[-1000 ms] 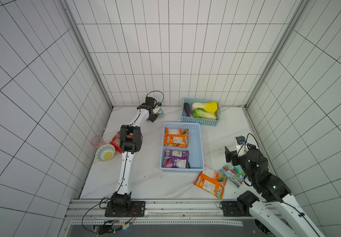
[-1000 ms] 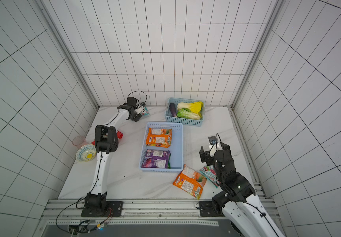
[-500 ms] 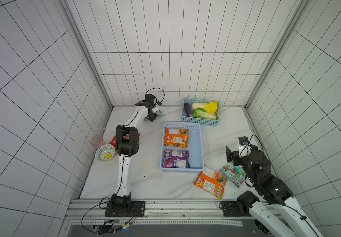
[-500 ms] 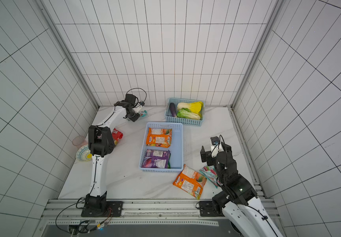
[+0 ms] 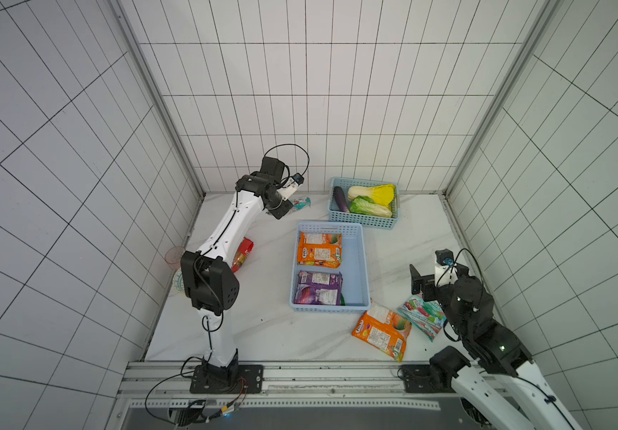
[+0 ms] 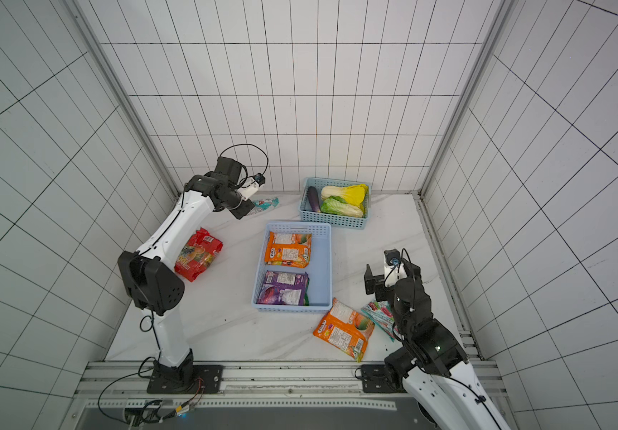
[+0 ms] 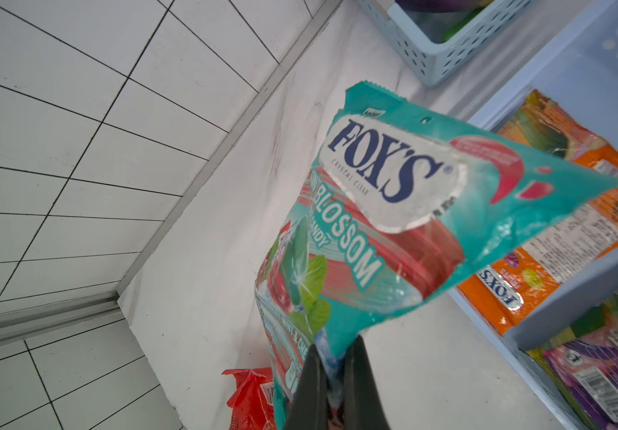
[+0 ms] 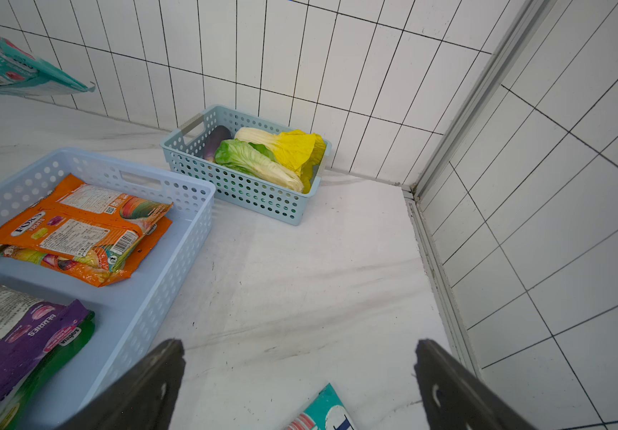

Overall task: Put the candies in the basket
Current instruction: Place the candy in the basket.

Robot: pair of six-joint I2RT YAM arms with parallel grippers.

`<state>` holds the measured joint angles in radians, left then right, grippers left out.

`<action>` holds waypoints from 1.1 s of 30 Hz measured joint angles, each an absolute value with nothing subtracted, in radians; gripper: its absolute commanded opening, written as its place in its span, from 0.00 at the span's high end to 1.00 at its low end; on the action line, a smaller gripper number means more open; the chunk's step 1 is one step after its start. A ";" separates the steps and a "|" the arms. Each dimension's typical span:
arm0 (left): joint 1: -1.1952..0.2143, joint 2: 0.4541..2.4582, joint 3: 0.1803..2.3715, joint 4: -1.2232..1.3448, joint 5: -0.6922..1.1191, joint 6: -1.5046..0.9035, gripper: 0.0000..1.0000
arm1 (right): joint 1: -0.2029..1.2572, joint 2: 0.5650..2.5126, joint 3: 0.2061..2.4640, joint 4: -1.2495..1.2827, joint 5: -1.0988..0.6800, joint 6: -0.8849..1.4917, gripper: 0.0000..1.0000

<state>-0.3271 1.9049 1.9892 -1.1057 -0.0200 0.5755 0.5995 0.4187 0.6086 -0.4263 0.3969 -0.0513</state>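
Your left arm (image 5: 225, 232) rises from its base at the lower middle of the frame, bends at the elbow and reaches to the upper middle. The left pincer (image 7: 333, 350) is clamped tight on one end of a teal FOX'S candy bag (image 7: 393, 208). Your right arm (image 5: 480, 327) sits folded at the lower right. The right pincer (image 8: 298, 350) has its jaws spread wide, holding nothing, high over the bench (image 8: 318, 279).
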 measured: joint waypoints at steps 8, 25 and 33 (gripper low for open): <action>-0.484 1.839 1.928 -1.074 0.009 0.614 1.00 | 0.588 0.422 0.603 -0.422 0.405 -0.057 0.01; -0.596 1.901 1.701 -0.882 -0.094 0.628 1.00 | 0.575 0.423 0.602 -0.421 0.413 -0.060 0.01; -0.600 1.958 1.678 -0.835 -0.134 0.572 0.98 | 0.575 0.422 0.602 -0.419 0.413 -0.060 0.01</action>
<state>-0.6003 1.9579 1.6779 -0.8352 -0.1337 0.5720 0.5751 0.4225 0.6018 -0.4194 0.4133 -0.0605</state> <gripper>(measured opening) 0.049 0.989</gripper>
